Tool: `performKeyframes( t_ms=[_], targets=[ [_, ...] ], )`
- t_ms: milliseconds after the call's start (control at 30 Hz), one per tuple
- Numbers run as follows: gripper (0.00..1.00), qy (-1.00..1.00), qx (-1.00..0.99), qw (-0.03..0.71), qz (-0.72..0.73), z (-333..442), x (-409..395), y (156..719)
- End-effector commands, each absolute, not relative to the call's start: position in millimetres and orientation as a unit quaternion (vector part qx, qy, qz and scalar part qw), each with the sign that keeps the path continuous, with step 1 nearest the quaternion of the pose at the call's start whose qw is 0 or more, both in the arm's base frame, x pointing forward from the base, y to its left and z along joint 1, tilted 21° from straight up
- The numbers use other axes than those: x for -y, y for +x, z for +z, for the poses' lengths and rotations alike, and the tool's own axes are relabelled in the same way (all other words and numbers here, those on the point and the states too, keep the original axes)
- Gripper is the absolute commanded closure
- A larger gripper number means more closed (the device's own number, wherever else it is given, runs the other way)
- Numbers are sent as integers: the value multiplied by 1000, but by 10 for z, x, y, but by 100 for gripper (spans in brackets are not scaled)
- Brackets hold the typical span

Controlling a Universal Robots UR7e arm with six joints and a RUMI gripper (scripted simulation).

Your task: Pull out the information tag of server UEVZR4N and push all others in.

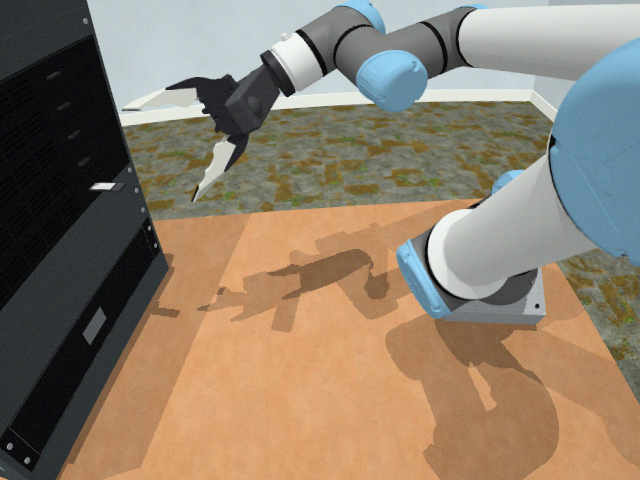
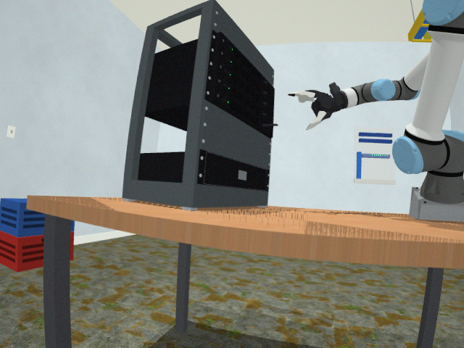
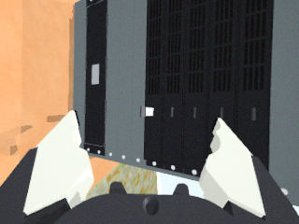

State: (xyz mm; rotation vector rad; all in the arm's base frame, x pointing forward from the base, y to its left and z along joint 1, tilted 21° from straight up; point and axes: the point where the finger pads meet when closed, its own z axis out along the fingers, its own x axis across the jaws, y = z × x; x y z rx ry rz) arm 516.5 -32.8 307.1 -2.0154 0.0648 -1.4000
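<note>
The dark grey server rack (image 2: 204, 123) stands on the wooden table, with several black servers stacked in its upper part. The lowest of these servers has its information tag (image 1: 105, 186) pulled out; the tag shows as a small white tab in the wrist view (image 3: 149, 111) and as a thin stub in the exterior view (image 2: 270, 125). The tags above it (image 1: 64, 105) look pushed in. My gripper (image 1: 165, 149) is open and empty, in the air a short way in front of the rack, facing its front. It also shows in the exterior view (image 2: 299, 111).
A separate black unit with a grey label (image 1: 94, 326) sits low in the rack. The arm's base (image 1: 496, 304) is bolted at the table's right side. Blue and red crates (image 2: 22, 233) stand on the floor behind the table.
</note>
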Motion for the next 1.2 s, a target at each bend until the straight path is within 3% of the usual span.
performKeyframes(
  t_ms=[0,1167],
  targets=[
    [0,-774,-23,337,-536,3050,316,5166],
    [0,-778,-6,324,-538,2995,297,5170]
  ],
)
